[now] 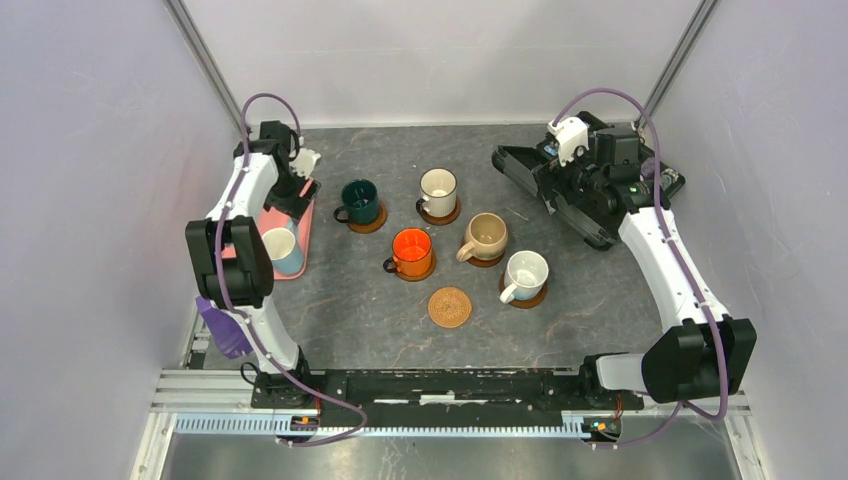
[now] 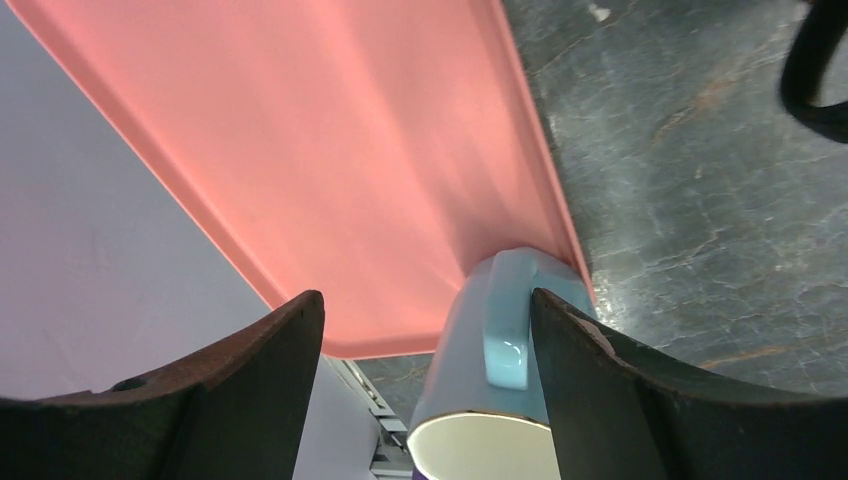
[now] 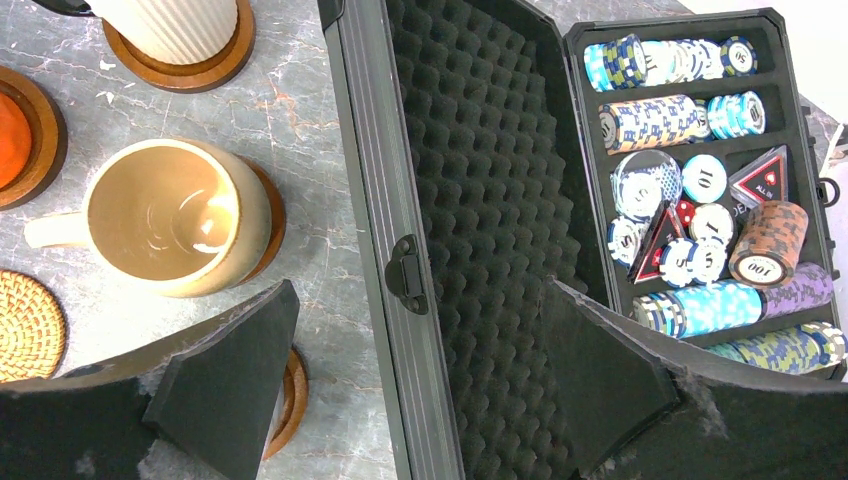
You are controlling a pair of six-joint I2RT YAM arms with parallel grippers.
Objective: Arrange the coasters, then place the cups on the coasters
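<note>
Grasping comes first: the left end effector [image 2: 428, 300] stands spread at the handle of the light blue cup [image 2: 470, 360], which sits at the near end of the pink tray [image 2: 350, 150]. One finger [image 2: 620, 390] lies close against the handle side and the other shows a gap, so nothing is pinched yet. Closing squarely on the body (not the handle alone) should keep it upright. It then needs lifting over the tray's raised lip before crossing. The woven coaster [image 1: 450, 307] is the only bare one, just in front of the orange cup [image 1: 411, 248] and white cup [image 1: 525, 273]. Open surface [image 1: 380, 325] lies on its near side, so coming in from there seems safest. The right end effector [image 3: 420, 290] hangs wide open and empty over the chip case [image 3: 470, 200], well apart.
</note>
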